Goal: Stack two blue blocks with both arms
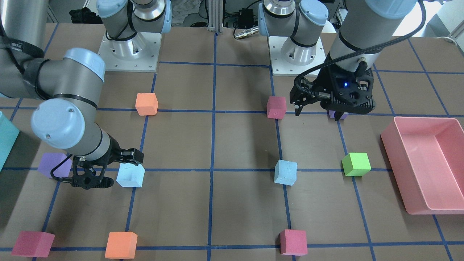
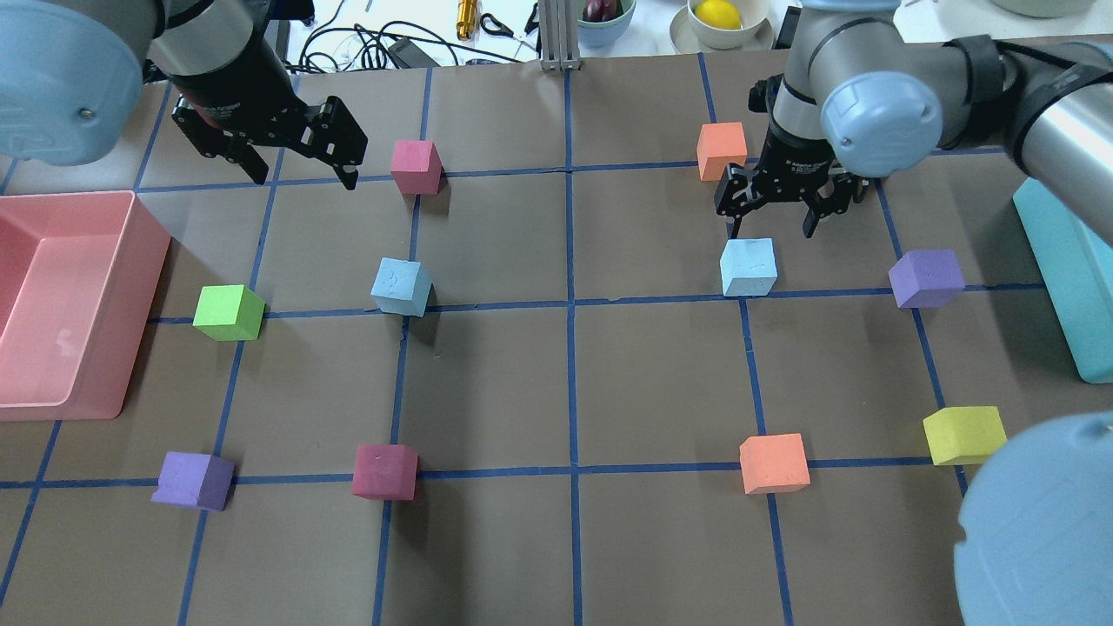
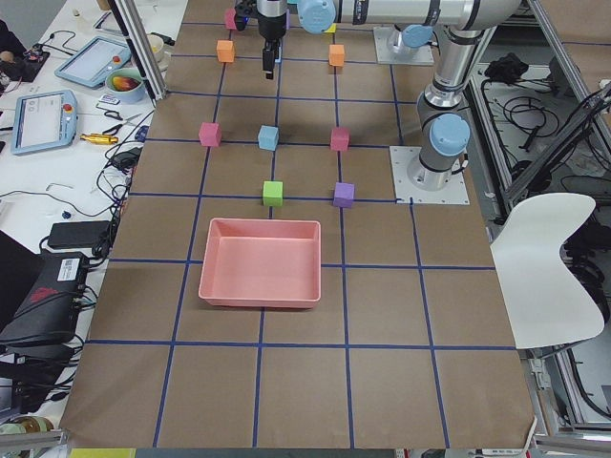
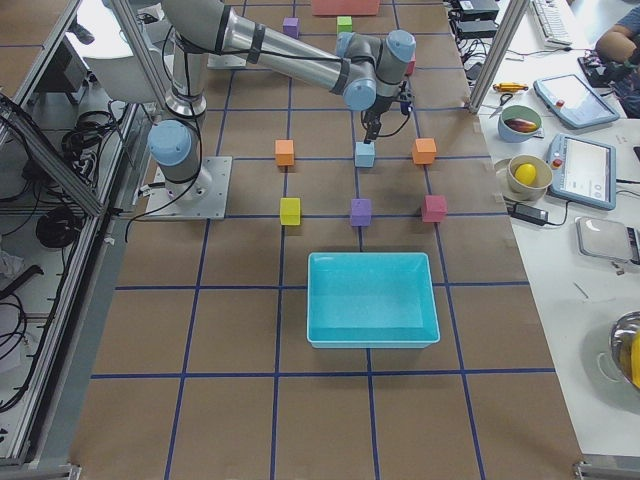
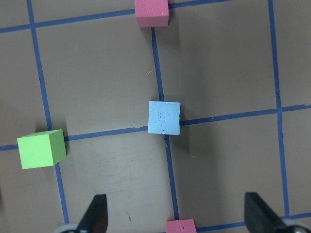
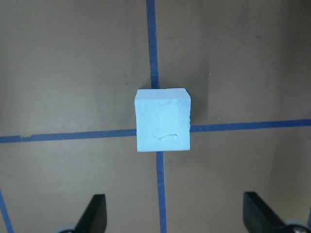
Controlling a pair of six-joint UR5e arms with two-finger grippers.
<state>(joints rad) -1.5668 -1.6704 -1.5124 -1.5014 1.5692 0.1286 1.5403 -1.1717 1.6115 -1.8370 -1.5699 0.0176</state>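
Facing the robot, the left gripper hides most of a purple cube, and the teal box is cut by the left edge. Overhead, the pink tray runs off the left edge and the teal box off the right

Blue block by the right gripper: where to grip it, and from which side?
Best bet: come straight down on the blue block and pinch two opposite side faces. It sits flat, nothing touches it, and the right gripper hangs open near it.
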